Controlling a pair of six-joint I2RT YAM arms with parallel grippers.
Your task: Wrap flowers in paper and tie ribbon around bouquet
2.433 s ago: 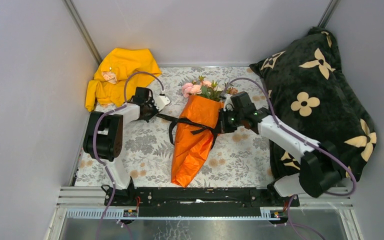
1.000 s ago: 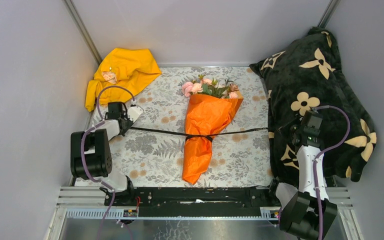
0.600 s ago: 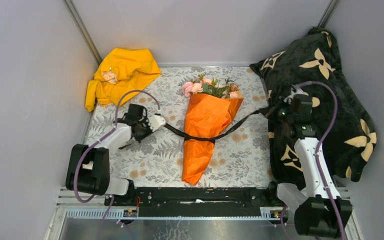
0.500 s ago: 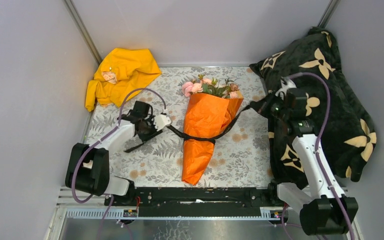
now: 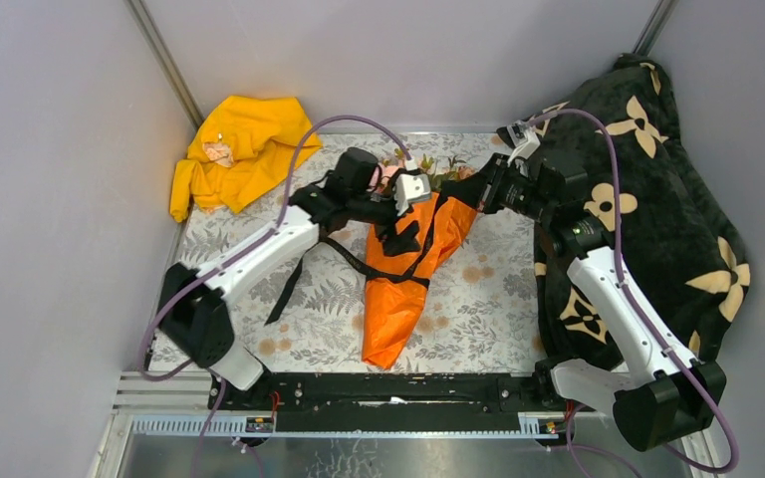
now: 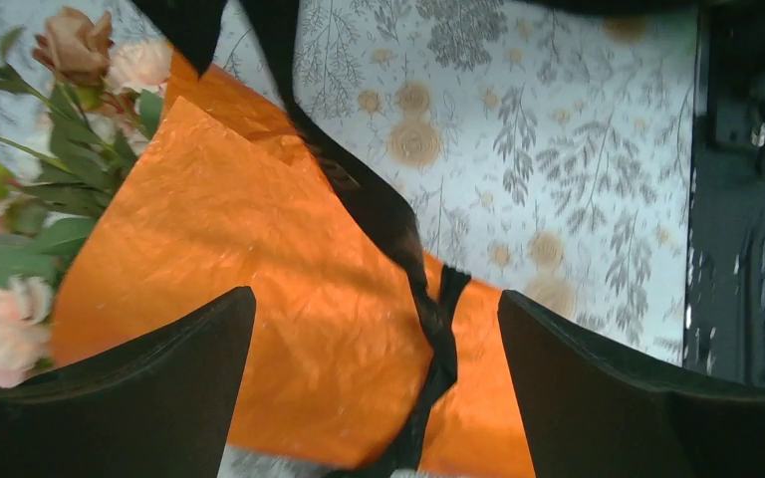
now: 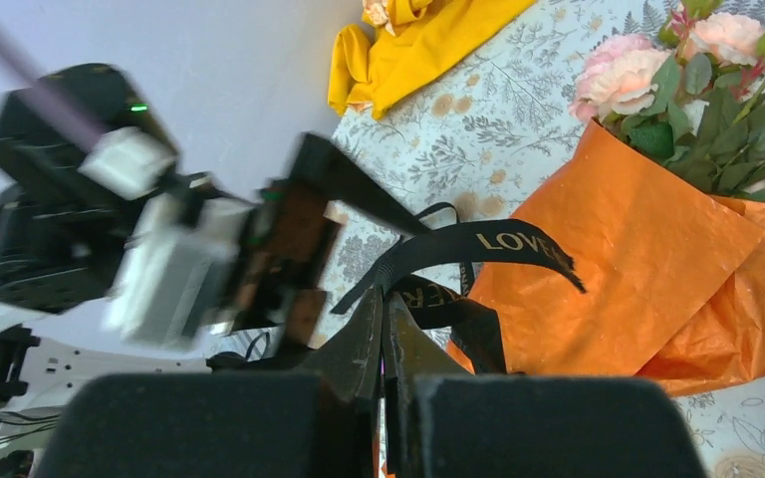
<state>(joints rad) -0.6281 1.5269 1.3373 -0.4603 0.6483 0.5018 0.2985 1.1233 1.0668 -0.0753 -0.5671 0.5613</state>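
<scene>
Swung in over bouquet (image 5: 398,284), left gripper (image 6: 377,388) spread, right gripper (image 7: 383,329) pinching ribbon (image 7: 488,239) — floral tablecloth (image 5: 478,299), grey walls (image 5: 408,60).

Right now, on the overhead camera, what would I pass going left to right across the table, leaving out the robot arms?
yellow cloth → bouquet → black pillow. The ribbon crosses the bouquet, so it is left out.

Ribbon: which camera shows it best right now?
Top external: the ribbon shows nearly whole, its band round the paper and its tails to either side. Right wrist gives only a lettered loop; left wrist only a strip crossing the paper.
</scene>
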